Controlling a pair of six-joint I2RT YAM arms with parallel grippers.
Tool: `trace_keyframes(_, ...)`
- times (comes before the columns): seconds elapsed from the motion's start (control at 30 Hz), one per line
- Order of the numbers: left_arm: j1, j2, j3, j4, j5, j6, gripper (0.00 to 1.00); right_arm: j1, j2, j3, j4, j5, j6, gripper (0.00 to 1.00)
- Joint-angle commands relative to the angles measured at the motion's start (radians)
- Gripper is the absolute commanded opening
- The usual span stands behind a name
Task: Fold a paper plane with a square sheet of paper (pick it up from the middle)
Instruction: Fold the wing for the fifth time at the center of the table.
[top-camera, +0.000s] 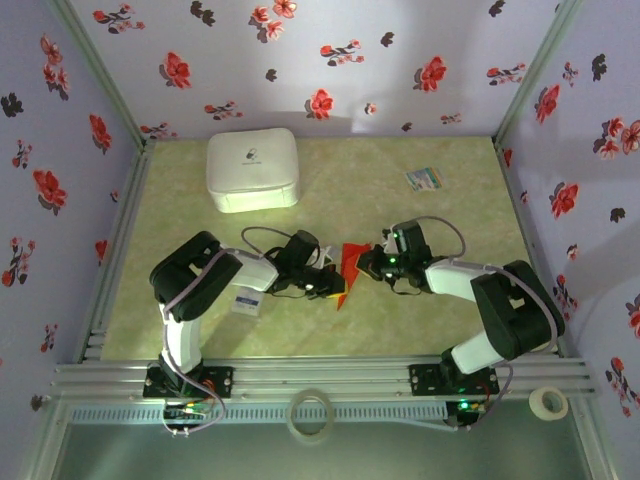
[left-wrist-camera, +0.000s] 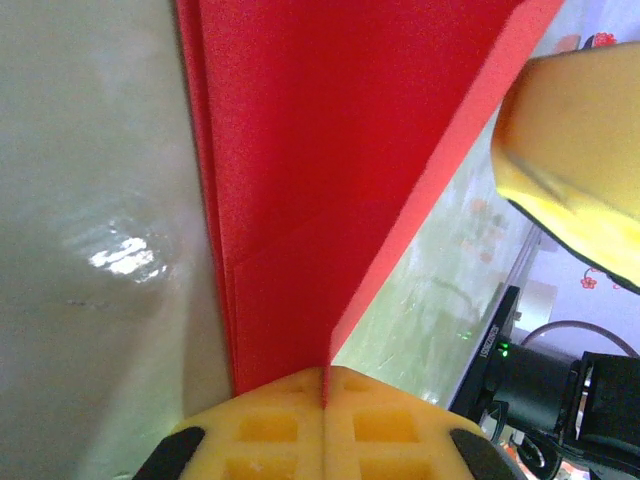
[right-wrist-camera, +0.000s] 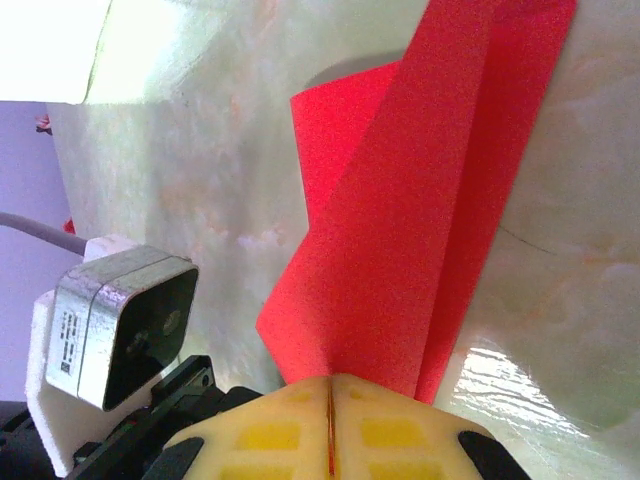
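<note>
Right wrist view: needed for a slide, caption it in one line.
Right gripper shut on the folded red paper sheet, pale green table behind.

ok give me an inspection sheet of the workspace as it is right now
Surface: pale green marbled table, glossy, with glare patches in the wrist views.
Job's things: red paper sheet, partly folded into layers, held between the two arms near the table's middle.
Clutter: white box back left; small multicoloured card back right; small white packet by the left arm; large tape roll and small tape roll on the near ledge.
Grippers: left gripper and right gripper both shut, paper pinched between the pads.
Cables: grey cable loops over each wrist.
Surroundings: lilac floral walls on three sides; metal rail along the near edge.
</note>
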Motion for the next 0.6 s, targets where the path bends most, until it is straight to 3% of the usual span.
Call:
trace_keyframes(0.0,-0.009,0.049,-0.017,0.047,-0.029,-0.017,0.0,-0.003,0.01,-0.012,0.02,-0.03,-0.015,0.1)
trace_keyframes(0.57,-0.005,0.057,-0.024,0.053,-0.028,-0.03,0.0,0.011,0.093,0.015,0.062,-0.047,-0.006,0.06)
